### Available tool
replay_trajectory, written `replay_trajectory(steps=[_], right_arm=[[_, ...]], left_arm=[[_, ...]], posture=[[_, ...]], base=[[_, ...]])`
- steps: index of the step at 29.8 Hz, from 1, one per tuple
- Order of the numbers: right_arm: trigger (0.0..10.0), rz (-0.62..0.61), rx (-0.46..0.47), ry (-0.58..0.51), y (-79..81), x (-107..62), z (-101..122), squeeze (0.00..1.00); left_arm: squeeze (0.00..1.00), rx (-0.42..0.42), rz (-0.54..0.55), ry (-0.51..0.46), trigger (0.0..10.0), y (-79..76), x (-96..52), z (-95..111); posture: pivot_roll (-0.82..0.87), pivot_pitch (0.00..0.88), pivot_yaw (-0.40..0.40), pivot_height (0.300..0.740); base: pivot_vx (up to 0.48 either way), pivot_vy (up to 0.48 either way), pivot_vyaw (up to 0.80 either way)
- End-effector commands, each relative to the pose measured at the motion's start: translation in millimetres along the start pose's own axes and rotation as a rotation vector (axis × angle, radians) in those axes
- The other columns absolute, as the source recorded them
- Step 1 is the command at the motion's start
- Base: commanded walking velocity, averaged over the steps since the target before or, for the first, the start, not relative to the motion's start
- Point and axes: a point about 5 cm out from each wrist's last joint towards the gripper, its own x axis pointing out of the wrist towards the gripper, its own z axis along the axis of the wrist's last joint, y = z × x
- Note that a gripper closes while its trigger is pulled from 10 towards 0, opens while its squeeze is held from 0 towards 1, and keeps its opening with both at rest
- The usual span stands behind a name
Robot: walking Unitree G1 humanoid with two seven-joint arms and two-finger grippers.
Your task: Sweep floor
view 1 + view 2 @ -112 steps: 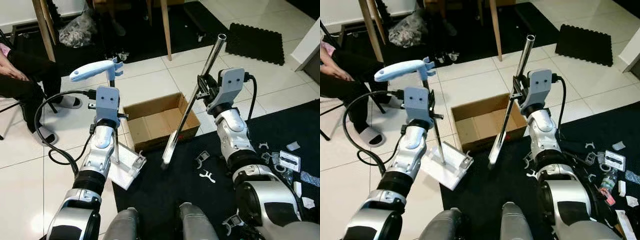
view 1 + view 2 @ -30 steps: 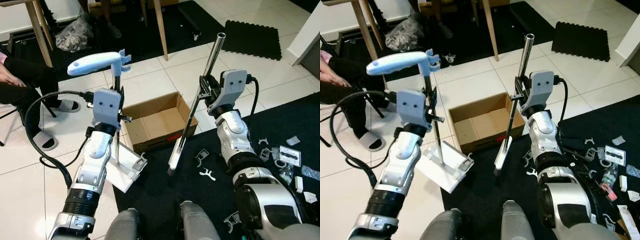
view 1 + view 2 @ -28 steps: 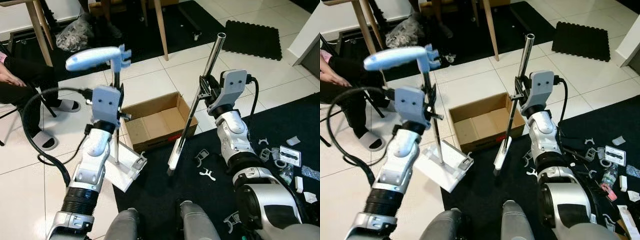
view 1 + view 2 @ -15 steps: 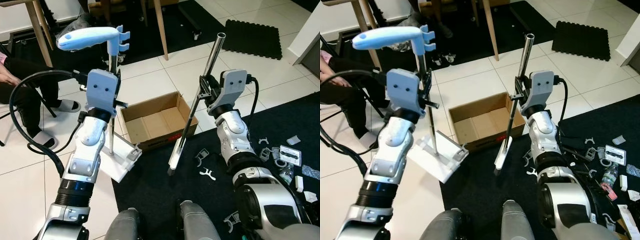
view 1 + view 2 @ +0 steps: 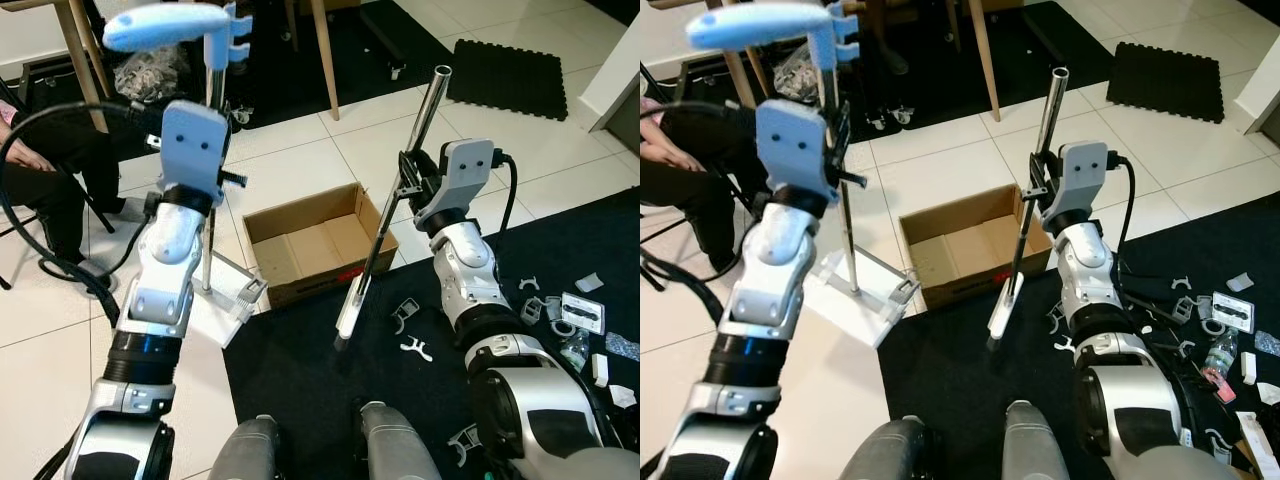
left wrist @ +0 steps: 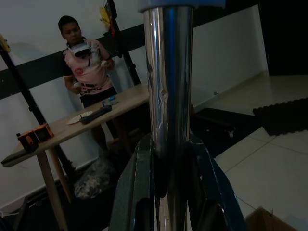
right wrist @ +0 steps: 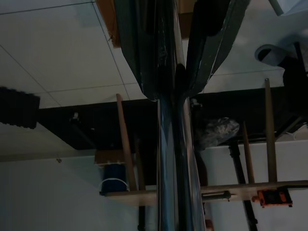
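My left gripper (image 5: 217, 150) is shut on the chrome pole (image 5: 210, 230) of a white dustpan (image 5: 228, 303) with a light-blue handle (image 5: 165, 22). The pan hangs or rests low over the white tiles, just left of the black rug (image 5: 320, 390). My right gripper (image 5: 408, 182) is shut on a tilted metal broom pole (image 5: 424, 110); its white head (image 5: 347, 316) touches the rug in front of an open, empty cardboard box (image 5: 300, 240). In the left wrist view the pole (image 6: 166, 96) stands between the fingers (image 6: 132, 192). The right wrist view looks along the broom pole (image 7: 173, 144).
White plastic clips (image 5: 412, 349) and other litter (image 5: 580, 310) lie on the rug to my right. A seated person's legs (image 5: 45, 170) are at the far left. Wooden table legs (image 5: 322, 55) and a black foam mat (image 5: 505, 75) are beyond. A person (image 6: 86, 62) stands behind a table.
My left arm has risen and swung left, carrying the dustpan away from the rug's edge and the box. The right arm and broom have stayed put.
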Motion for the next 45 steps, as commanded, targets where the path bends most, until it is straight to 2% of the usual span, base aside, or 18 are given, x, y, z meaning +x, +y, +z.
replay_trajectory(steps=[1, 39, 45], right_arm=[[10.0, 0.003, -0.004, -0.027, 1.5, 2.5, 5.0, 0.00], [10.0, -0.005, -0.008, -0.017, -0.2, 1.7, 3.6, 0.00], [10.0, -0.007, -0.009, -0.017, -1.0, 1.1, 3.5, 0.00]], left_arm=[[0.00, 0.057, 0.013, -0.042, 10.0, 8.2, 6.2, 9.5], [0.00, 0.033, 0.081, -0.086, 10.0, 8.4, 55.6, 3.7], [0.00, 0.012, 0.079, -0.104, 10.0, 6.5, 58.6, 6.2]], posture=[[0.01, 0.077, 0.051, 0.740], [0.00, 0.087, 0.044, 0.740], [0.00, 0.091, 0.044, 0.740]], base=[[0.000, 0.000, 0.00], [0.000, 0.000, 0.00], [0.000, 0.000, 0.00]])
